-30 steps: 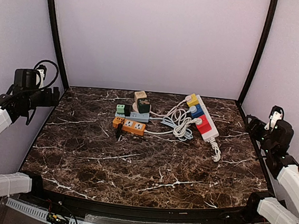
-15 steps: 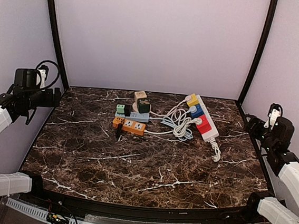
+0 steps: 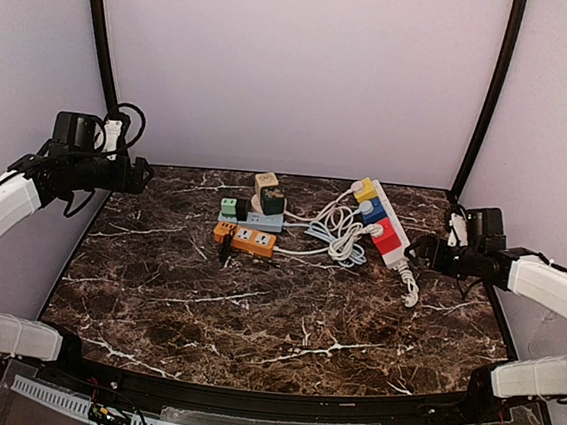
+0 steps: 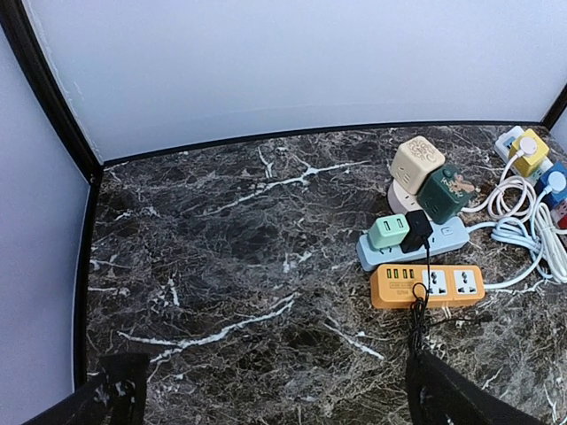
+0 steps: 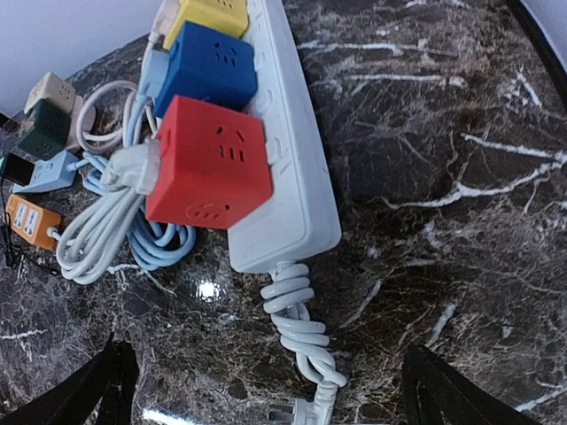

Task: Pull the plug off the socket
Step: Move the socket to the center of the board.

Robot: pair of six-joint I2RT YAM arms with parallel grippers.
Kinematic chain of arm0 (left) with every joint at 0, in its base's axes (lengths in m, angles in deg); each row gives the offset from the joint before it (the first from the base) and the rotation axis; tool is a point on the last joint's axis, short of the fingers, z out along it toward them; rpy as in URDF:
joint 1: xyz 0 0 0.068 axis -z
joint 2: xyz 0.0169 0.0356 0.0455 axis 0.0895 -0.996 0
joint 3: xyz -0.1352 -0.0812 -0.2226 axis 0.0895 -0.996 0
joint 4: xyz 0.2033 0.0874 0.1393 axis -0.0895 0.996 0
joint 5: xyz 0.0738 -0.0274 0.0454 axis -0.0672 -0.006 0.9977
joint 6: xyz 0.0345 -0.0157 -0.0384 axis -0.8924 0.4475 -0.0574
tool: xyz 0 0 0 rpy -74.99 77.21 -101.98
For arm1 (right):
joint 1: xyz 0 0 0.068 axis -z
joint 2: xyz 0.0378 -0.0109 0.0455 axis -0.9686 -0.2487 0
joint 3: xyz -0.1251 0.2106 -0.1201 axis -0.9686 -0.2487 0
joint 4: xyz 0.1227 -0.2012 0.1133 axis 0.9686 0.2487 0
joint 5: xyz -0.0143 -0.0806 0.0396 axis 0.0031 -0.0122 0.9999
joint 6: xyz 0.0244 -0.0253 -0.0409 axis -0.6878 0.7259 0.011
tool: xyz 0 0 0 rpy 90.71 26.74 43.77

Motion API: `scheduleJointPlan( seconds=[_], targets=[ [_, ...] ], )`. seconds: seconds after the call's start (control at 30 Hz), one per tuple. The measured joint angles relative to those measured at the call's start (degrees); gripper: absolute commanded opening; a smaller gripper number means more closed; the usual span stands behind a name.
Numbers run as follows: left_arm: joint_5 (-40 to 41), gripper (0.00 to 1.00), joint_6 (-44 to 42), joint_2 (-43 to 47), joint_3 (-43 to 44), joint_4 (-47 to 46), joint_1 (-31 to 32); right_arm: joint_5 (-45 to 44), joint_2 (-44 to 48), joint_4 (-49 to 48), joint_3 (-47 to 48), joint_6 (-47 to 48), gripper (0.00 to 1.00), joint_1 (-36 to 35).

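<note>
Both arms had swung inward over the desk [image 3: 254,310], the left tool [image 3: 141,174] and right tool [image 3: 420,252] open and empty, the right now near the white plug [image 5: 133,164], which was still seated in the red socket cube [image 5: 213,159], so pulling had evidently not begun.

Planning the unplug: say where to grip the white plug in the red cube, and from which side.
Grip the white plug by its short body, close against the red cube, not by the cord. Come down from above: it sticks out sideways from the cube's side face, so its top looks free, while looped cables crowd the table beside it.
</note>
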Motion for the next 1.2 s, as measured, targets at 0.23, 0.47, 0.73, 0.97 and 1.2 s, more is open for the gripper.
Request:
scheduleJointPlan(
  seconds=[0.23, 0.47, 0.73, 0.97, 1.2],
  targets=[
    [-2.3, 1.0, -0.8, 0.2, -3.5, -1.7, 0.1, 6.8, -9.6, -4.4, 0.0, -4.3, 0.84, 1.7],
    [-3.0, 1.0, -3.0, 2.0, -5.5, -2.7, 0.2, 12.6, -17.6, -12.1, 0.9, -6.7, 0.74, 4.8],
    [-3.0, 1.0, -4.3, 3.6, -5.8, -3.8, 0.3, 16.4, -23.6, -17.7, 2.9, -8.1, 0.68, 7.1],
    [-2.8, 1.0, -4.8, 3.7, -6.1, -4.0, 0.4, 18.1, -28.2, -20.5, 5.5, -8.7, 0.53, 9.1],
    [-2.8, 1.0, -5.0, 3.8, -6.3, -4.0, 0.5, 21.2, -30.4, -22.7, 6.0, -9.5, 0.42, 9.4]
  ],
)
